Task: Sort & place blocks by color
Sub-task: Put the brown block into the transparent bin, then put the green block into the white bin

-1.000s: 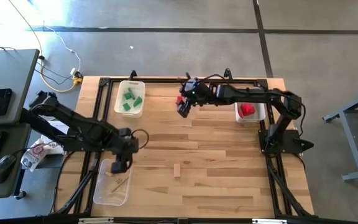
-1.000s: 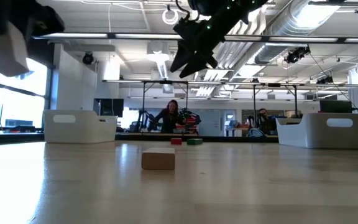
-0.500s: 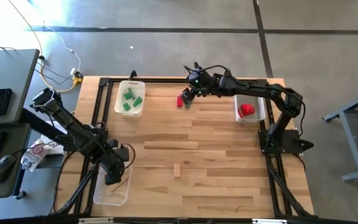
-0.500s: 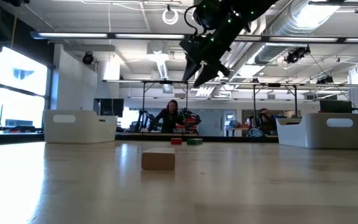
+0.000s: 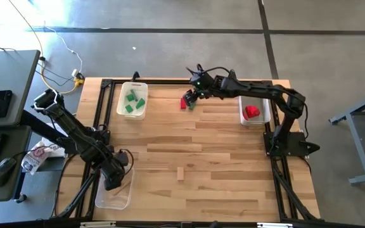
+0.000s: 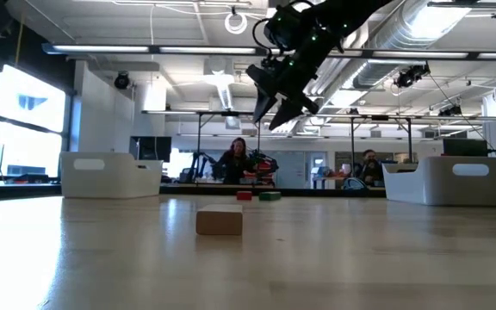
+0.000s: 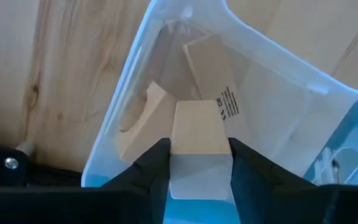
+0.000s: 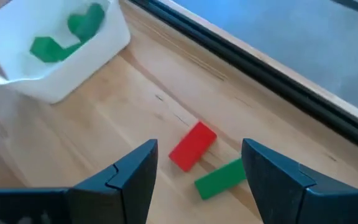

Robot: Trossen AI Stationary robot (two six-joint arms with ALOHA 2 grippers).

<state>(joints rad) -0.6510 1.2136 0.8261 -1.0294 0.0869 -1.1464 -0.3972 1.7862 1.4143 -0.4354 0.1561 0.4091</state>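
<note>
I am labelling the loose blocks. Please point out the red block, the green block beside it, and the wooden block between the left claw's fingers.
red block (image 8: pixel 192 146): right wrist view, middle of its top face.
green block (image 8: pixel 221 178): right wrist view, middle of its top face.
wooden block (image 7: pixel 197 127): left wrist view, its upper face.

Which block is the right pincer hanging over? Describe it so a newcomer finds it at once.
Start at the white bin of green blocks by the table's far edge, then look toward the bin with red blocks. Between them, below the open right pincer, lie two loose blocks; it is the red block, beside the green block.
</note>
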